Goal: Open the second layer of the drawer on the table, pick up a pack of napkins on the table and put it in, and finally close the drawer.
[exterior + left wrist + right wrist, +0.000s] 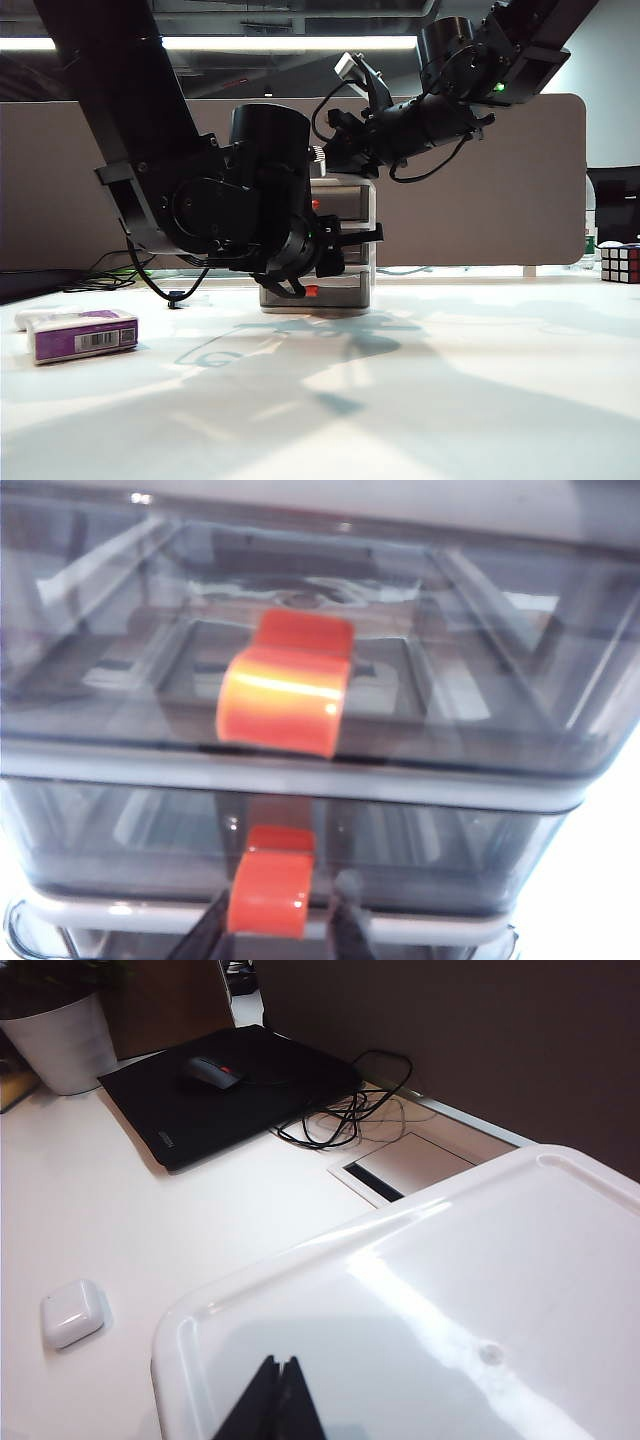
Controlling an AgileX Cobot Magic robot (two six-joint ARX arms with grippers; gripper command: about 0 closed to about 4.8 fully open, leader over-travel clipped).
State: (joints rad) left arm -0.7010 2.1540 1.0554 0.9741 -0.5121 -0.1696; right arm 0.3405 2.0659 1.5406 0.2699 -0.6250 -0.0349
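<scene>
While your left gripper [270, 930] sits right at the front of the drawer [345, 225], its two dark fingers [205, 935] stand either side of the red handle tab [268, 892] on the second layer of the drawer [420, 845]. A narrow gap shows on each side of the tab, so the jaws read as partly spread and not clamped on anything. Whether a pad touches the tab you cannot tell from the left wrist view. That drawer looks pushed in, its front flush with the one above it, which carries a larger-looking red tab [285, 685] just above your fingers.

Your right gripper [272, 1405] rests over the white top of the unit [470, 1290], its two fingertips pressed together with nothing between them. Beyond it lie a black mat [230, 1090] with a mouse [208, 1070], a tangle of cable [340, 1115], a white plant pot [60, 1045] and a small white case [72, 1312].

In the exterior view the pack of napkins [82, 335] lies flat on the table [400, 400], well apart from both grippers, off to the left arm's outer side, with a white oblong object [35, 317] just behind it. A puzzle cube [620, 262] sits far out on the right arm's side.
</scene>
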